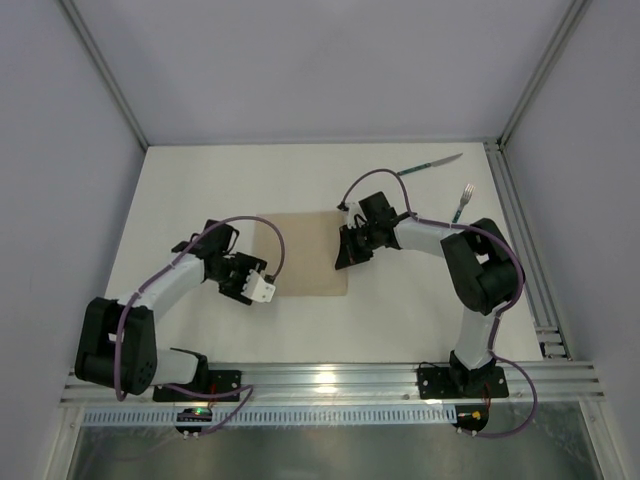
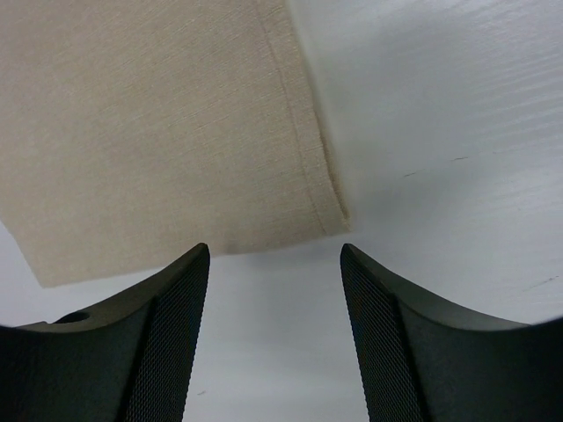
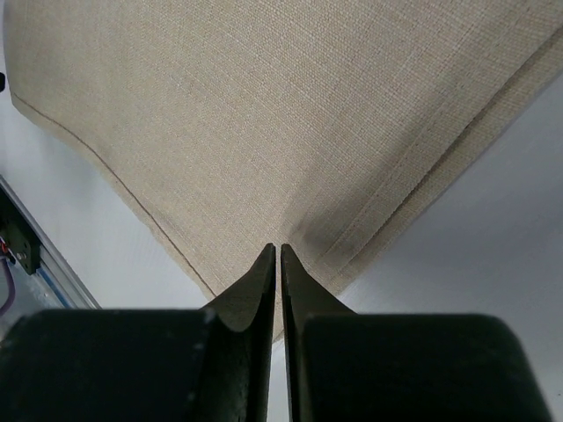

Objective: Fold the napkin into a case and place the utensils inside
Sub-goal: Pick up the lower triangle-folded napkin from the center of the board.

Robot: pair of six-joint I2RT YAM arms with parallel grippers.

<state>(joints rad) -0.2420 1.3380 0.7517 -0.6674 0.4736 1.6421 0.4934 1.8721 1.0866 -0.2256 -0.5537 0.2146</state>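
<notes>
**A:** Where is the napkin (image 1: 305, 255) lying?

**B:** Flat on the middle of the tabletop (image 1: 200, 180), between the arms. The knife (image 1: 430, 165) and fork (image 1: 465, 203) are lying well apart from it at the far right, probably so the cloth has room for folding.

**A:** What is the right pincer (image 3: 279, 249) doing?

**B:** It is poised just over the napkin near its right edge, its jaws closed on nothing. I'd say it is about to grip there so it can lift that side over.

**A:** And the left pincer (image 2: 274, 251)?

**B:** It is hanging wide open and gripping nothing. It is facing a napkin corner that lies just beyond its tips. It is likely lining up so both arms can carry the fold evenly.

**A:** Is a case forming?

**B:** Not yet, and the utensils are waiting outside.
</notes>
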